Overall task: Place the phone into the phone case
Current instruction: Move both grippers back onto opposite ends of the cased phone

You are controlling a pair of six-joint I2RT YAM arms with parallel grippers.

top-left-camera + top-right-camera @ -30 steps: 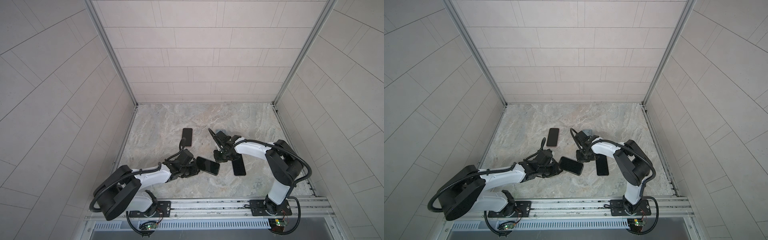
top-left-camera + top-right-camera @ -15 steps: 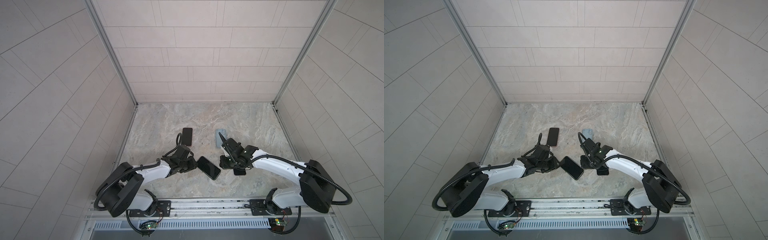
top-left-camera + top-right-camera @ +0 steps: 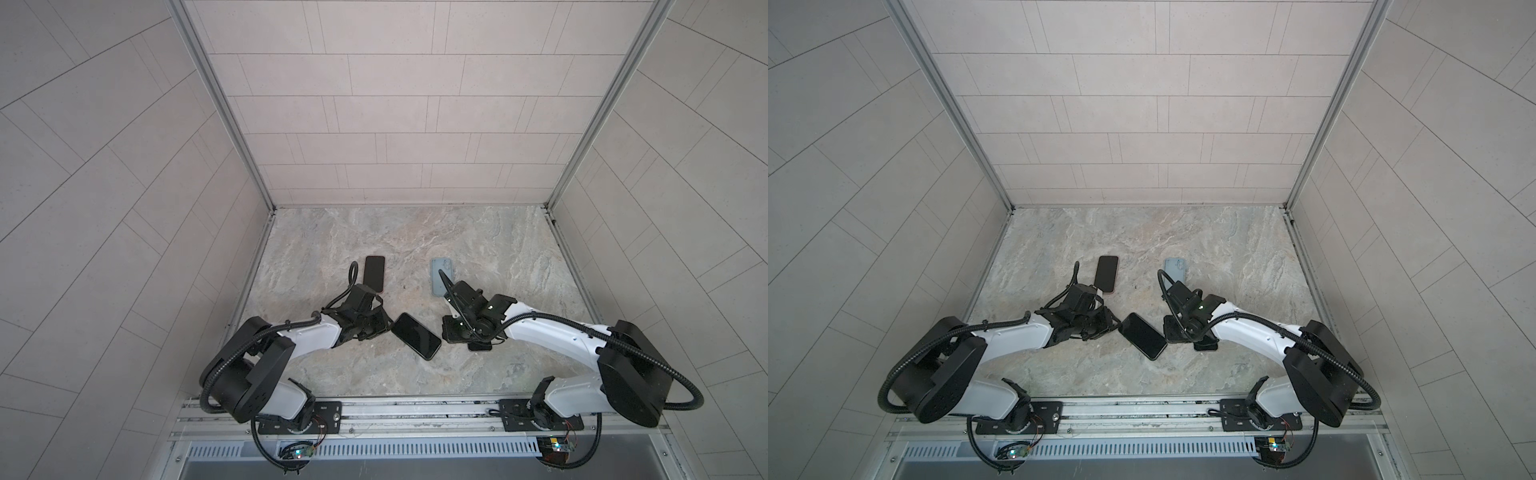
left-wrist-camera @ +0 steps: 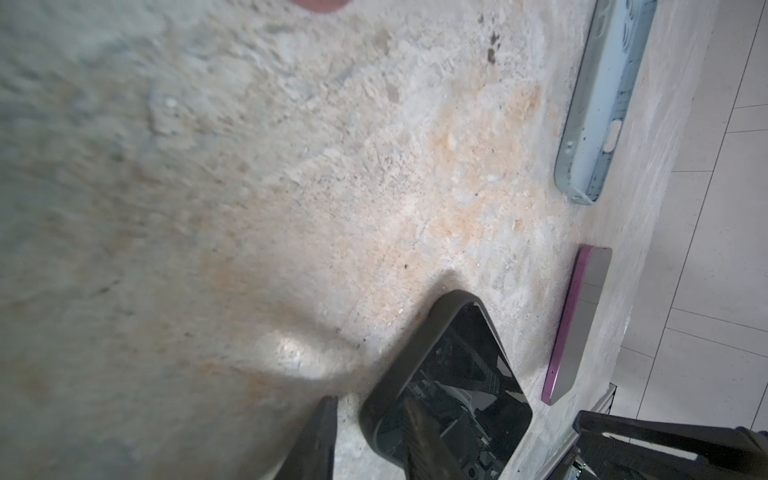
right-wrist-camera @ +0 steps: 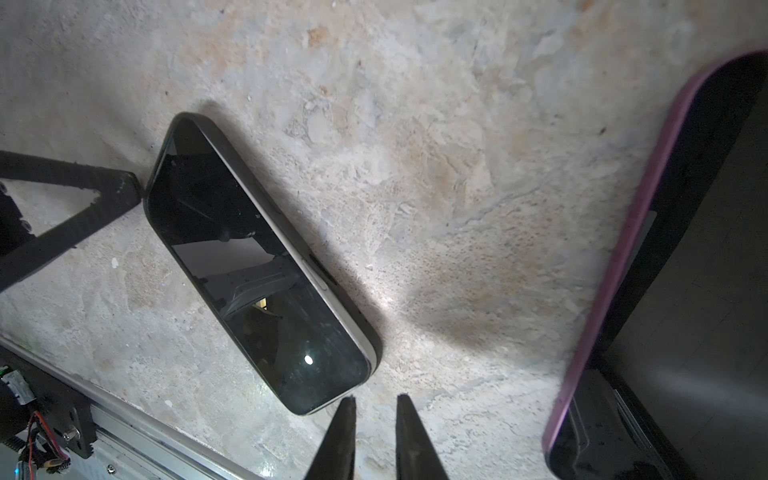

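Note:
A black phone (image 3: 415, 336) (image 3: 1143, 336) lies diagonally in the middle, set in a dark case rim (image 4: 399, 365). Its silver side (image 5: 316, 270) shows above that rim. My left gripper (image 3: 384, 326) (image 4: 370, 401) is open at the phone's left end. One finger (image 4: 320, 440) stands off the rim and the other hangs over the screen. My right gripper (image 3: 446, 332) (image 5: 376, 399) is just off the phone's other end, open by a narrow gap with only table between its fingertips. An empty grey-blue phone case (image 3: 441, 276) (image 4: 602, 104) lies behind the right gripper.
A purple-edged phone (image 4: 577, 320) (image 5: 615, 270) lies under the right wrist, mostly hidden in both top views. Another dark phone with a reddish edge (image 3: 374, 273) (image 3: 1106, 274) lies behind the left gripper. Tiled walls close in three sides, and a metal rail (image 3: 415, 409) runs along the front.
The right arm swung round and its gripper came forward to the phone's right end, uncovering the grey-blue case. The middle phone turned more diagonal. The left gripper shifted slightly back.

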